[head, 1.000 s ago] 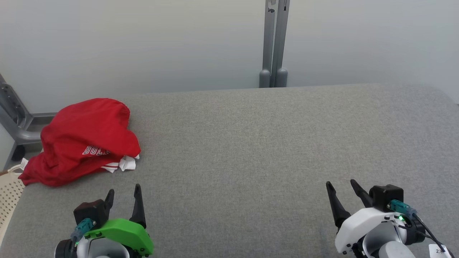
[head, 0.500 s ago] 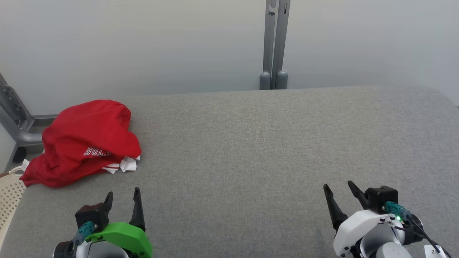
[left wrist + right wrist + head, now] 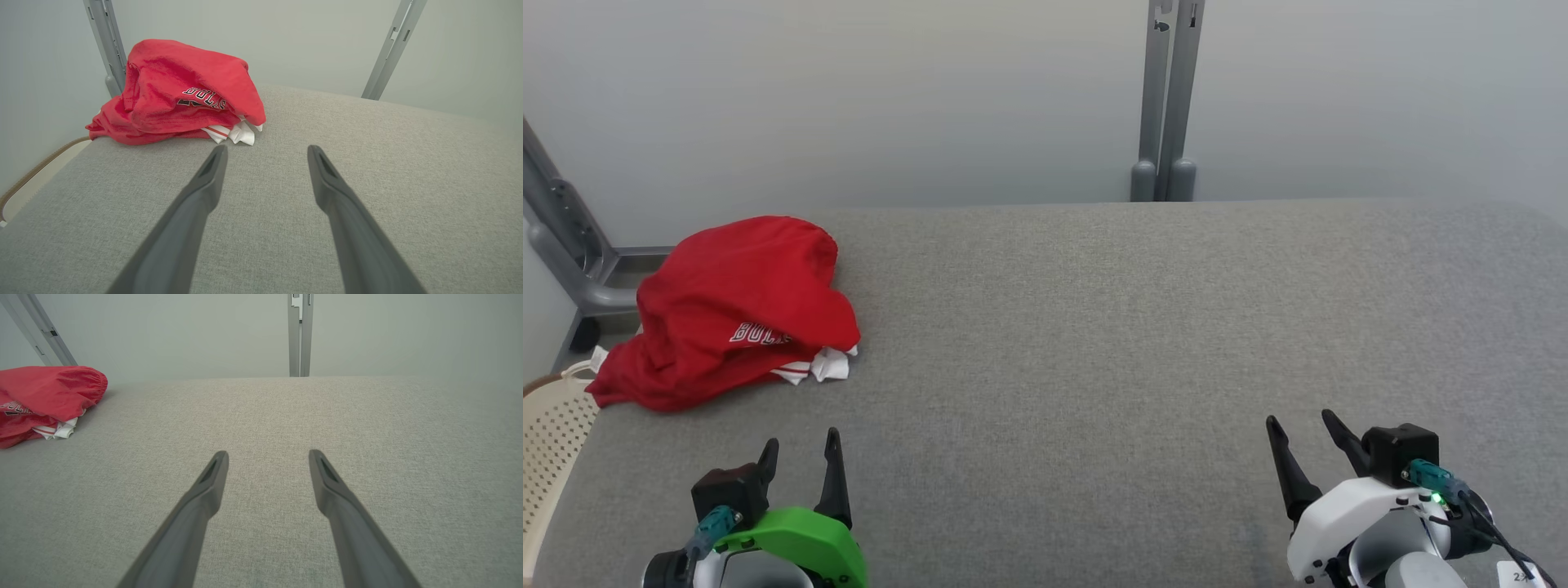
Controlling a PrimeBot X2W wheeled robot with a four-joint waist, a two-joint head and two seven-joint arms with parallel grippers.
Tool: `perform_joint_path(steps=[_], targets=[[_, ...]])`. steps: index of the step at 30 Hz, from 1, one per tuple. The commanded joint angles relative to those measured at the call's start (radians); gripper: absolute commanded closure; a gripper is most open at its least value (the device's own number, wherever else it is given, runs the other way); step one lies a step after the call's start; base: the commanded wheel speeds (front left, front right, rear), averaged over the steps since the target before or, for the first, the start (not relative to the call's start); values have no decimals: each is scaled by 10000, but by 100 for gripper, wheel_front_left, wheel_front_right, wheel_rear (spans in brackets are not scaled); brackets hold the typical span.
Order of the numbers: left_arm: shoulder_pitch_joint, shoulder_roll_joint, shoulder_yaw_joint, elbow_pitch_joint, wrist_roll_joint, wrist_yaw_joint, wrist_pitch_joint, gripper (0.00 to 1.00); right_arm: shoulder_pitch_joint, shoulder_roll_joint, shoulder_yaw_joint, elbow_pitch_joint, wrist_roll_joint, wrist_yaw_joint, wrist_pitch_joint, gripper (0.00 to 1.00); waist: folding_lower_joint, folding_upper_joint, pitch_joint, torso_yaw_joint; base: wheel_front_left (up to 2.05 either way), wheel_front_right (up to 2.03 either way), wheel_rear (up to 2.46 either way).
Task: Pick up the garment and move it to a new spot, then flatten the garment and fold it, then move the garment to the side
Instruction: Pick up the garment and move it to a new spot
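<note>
The garment [image 3: 731, 314] is a crumpled red piece with white lettering and a white striped hem, heaped at the far left of the grey padded table [image 3: 1111, 327]. It shows ahead and left in the left wrist view [image 3: 184, 94] and at the left edge of the right wrist view [image 3: 45, 396]. My left gripper [image 3: 799, 445] stands open at the lower left, short of the heap and apart from it. Low on the right, my right gripper [image 3: 1298, 420] is open over bare table. Both hold nothing.
A grey metal post [image 3: 1166, 98] rises behind the table's far edge. A slanted grey frame leg [image 3: 568, 245] stands at the far left. A beige perforated basket [image 3: 547, 433] sits beside the table's left edge.
The whole head view has shifted slightly right and up, so the camera moved. The garment lies as before and both grippers stay open in the same resting places.
</note>
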Motion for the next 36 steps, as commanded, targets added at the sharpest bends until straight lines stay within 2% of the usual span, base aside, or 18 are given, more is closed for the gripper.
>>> perform_joint_path(steps=[1, 21, 31, 36], targets=[[-18, 85, 2, -39, 5, 38, 1, 0, 81, -34, -21, -6, 57, 1, -65, 0, 0, 0, 22, 256, 0, 0, 0], [296, 549, -39, -711, -5, 277, 424, 0, -72, -36, 28, 439, 576, 1, -550, 0, 0, 0, 75, 2594, 0, 0, 0], [386, 701, -96, -967, -28, 384, 561, 0, -245, -37, 250, 703, 660, 1, -718, 0, 0, 0, 94, 2991, 0, 0, 0], [383, 756, -138, -957, -76, 368, 661, 0, -257, -37, 354, 753, 705, 1, -751, 0, 0, 0, 80, 2978, 0, 0, 0]])
